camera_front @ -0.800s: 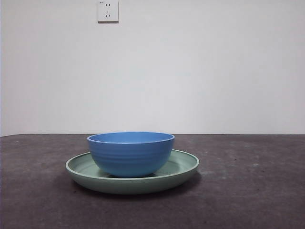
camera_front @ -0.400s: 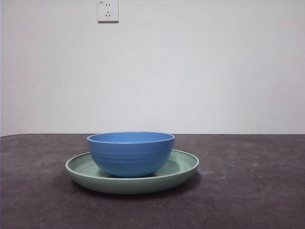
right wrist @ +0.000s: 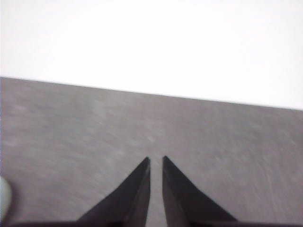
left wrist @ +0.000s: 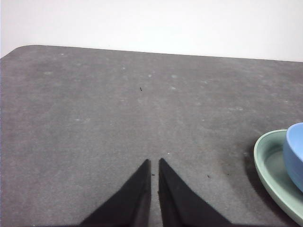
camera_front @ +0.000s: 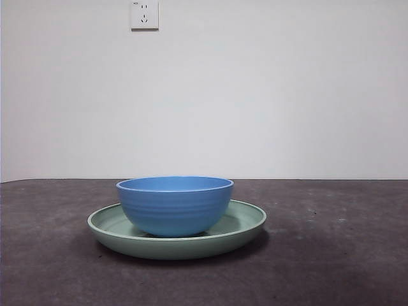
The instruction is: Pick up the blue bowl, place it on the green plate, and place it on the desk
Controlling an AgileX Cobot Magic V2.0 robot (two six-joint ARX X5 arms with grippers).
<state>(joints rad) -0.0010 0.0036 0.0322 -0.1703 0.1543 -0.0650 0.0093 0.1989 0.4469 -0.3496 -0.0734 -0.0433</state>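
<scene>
- The blue bowl (camera_front: 174, 205) sits upright inside the green plate (camera_front: 245, 224), and the plate rests on the dark speckled surface (camera_front: 338, 255).
- The bowl's foot is hidden behind the plate's raised rim in the front view.
- The left wrist view cuts off most of the plate and shows only a sliver of the bowl at the frame's edge.
- The left gripper (left wrist: 154, 163) hangs over bare surface, well apart from the plate; its fingers (left wrist: 140, 182) are nearly together, holding nothing.
- The right gripper (right wrist: 155, 161) also has a narrow gap and holds nothing; its view is blurred, with a pale green scrap at one corner.
- A wall socket (camera_front: 145, 14) is cut off by the front view's top edge.
</scene>
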